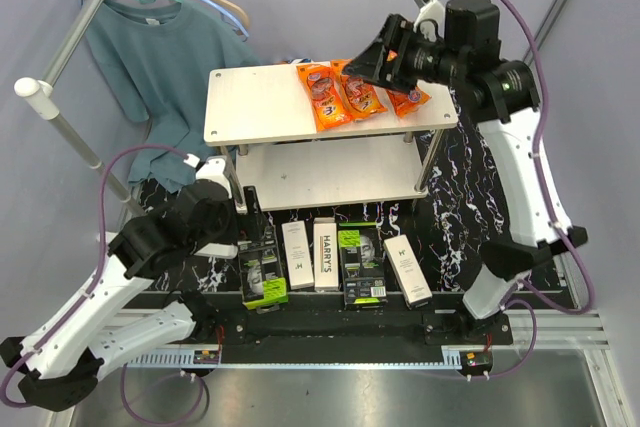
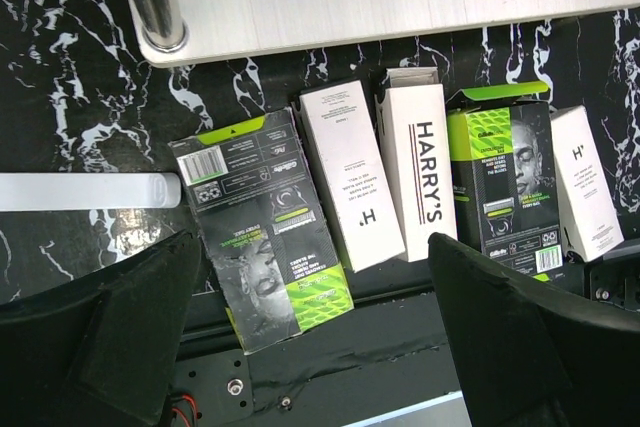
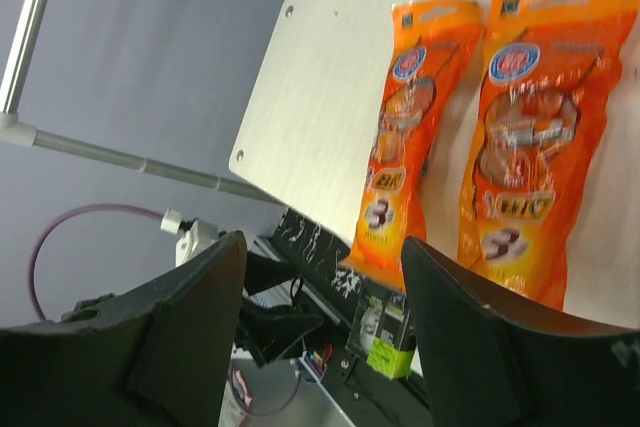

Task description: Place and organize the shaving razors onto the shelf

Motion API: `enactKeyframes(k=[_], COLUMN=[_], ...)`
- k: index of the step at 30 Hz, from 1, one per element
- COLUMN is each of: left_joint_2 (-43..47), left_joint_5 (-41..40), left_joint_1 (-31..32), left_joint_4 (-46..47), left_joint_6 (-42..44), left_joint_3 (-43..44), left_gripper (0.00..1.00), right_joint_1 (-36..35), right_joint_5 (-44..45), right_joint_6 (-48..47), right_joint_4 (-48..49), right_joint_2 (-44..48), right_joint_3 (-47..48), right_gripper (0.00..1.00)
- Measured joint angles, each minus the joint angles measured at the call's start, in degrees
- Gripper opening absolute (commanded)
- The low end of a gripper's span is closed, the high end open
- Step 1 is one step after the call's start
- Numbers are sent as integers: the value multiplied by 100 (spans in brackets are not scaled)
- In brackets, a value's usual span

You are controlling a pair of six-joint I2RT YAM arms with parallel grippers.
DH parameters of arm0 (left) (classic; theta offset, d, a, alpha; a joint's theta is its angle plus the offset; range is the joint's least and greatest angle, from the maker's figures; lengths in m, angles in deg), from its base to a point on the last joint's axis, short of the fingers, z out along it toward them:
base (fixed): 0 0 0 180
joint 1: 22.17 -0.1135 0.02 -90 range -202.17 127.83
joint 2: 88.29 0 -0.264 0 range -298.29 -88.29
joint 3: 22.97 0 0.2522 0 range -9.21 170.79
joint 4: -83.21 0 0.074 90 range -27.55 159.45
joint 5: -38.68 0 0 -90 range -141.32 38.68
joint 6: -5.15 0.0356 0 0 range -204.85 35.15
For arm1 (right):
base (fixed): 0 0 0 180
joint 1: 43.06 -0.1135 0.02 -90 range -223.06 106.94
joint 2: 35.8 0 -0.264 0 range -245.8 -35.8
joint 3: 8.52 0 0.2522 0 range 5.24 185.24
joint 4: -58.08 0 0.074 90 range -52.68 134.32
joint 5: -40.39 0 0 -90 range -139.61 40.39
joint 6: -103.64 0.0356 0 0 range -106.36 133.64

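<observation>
The shaving razors lie in a row on the black marbled mat in front of the shelf: a black box, two white boxes, a second black box and a third white box. My left gripper hangs open above the left end of the row, and the left wrist view looks down on the left black box between its fingers. My right gripper stands open and empty over the shelf's top board.
Three shiny orange packets lie on the right half of the top board. The lower board is bare. A teal T-shirt hangs from a clothes rack at the back left. A metal rail runs along the near edge.
</observation>
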State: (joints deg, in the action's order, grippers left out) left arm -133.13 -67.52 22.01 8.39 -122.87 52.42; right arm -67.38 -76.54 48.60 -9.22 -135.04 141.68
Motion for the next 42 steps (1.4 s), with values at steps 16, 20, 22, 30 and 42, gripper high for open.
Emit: enactKeyframes(k=[16,20,22,30,42], left_joint_2=[-481,-516,-514,-516,-516], left_joint_5=[428,461,468,533,555], left_joint_1=[2,2,0,2,0], left_joint_4=[549,595,636,697,717], left_joint_6=[4,7,4,4,22], left_joint_3=[-221,-225,-247,-372,-372], left_gripper=[99,99,99,99,99], right_joint_1=[-1652,-1816,-1827,-1834,-1840], right_joint_5=[1432,1836,1991,2341,3117], right_joint_6=[739,1355,1635,2094,2367], right_joint_4=[400,271,59,-297,-651], right_joint_2=[4428,5187,5497,6098,5023], right_joint_3=[-5805,-7744,-8369,-8695,-9182], right_gripper=[94,96,98,100,100])
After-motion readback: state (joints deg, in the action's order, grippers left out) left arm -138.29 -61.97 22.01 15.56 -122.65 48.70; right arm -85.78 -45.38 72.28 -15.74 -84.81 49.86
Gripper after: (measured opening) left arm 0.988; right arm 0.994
